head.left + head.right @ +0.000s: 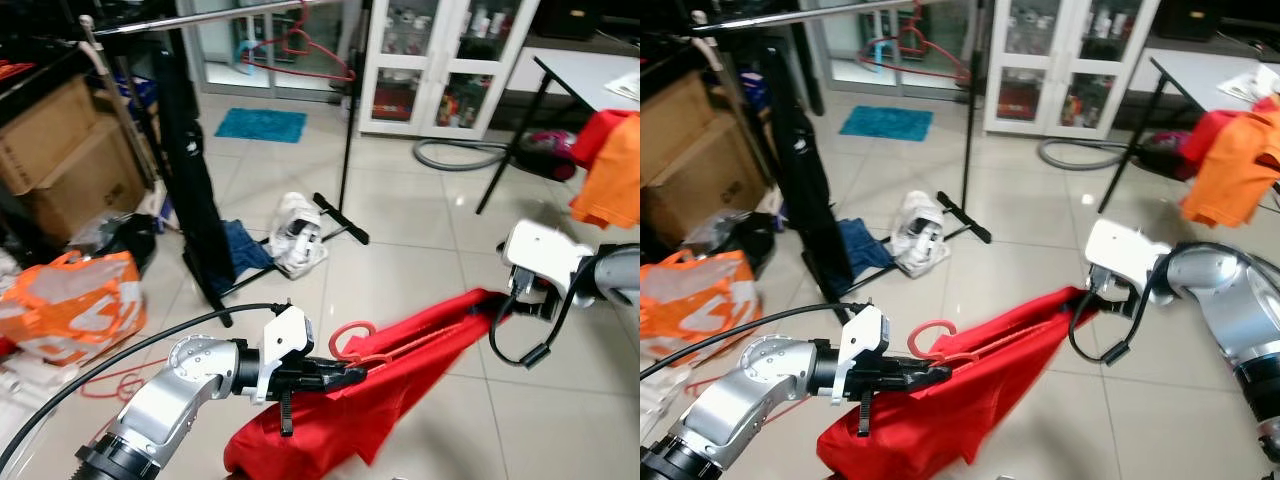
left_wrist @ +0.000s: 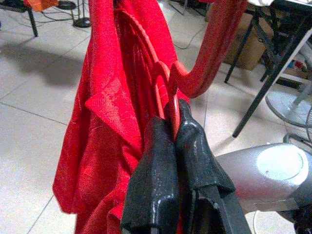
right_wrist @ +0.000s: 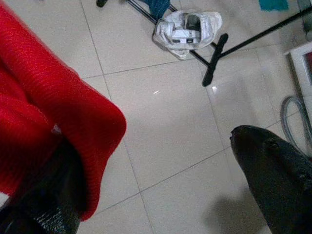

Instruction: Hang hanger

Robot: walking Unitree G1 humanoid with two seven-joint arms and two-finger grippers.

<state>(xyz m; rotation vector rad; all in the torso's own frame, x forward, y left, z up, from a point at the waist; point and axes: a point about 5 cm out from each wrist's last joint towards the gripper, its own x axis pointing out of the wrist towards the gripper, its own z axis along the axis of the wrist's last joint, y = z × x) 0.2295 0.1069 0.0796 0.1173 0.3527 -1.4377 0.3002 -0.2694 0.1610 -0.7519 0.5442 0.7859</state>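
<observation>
A black clothes rail [image 1: 200, 150] stands left of the red garment [image 1: 400, 370] stretched above the tiled floor [image 1: 400, 240], its red hanger [image 2: 168, 97] clenched by the left pincer [image 2: 170, 146], the right pincer [image 1: 510, 300] spread, apparently under the cloth's far end

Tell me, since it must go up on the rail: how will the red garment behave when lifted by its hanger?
Likely floppy: the red garment sags between the left pincer and right pincer. Probably light. It may swing, as the red hanger is pinched near its hook.
</observation>
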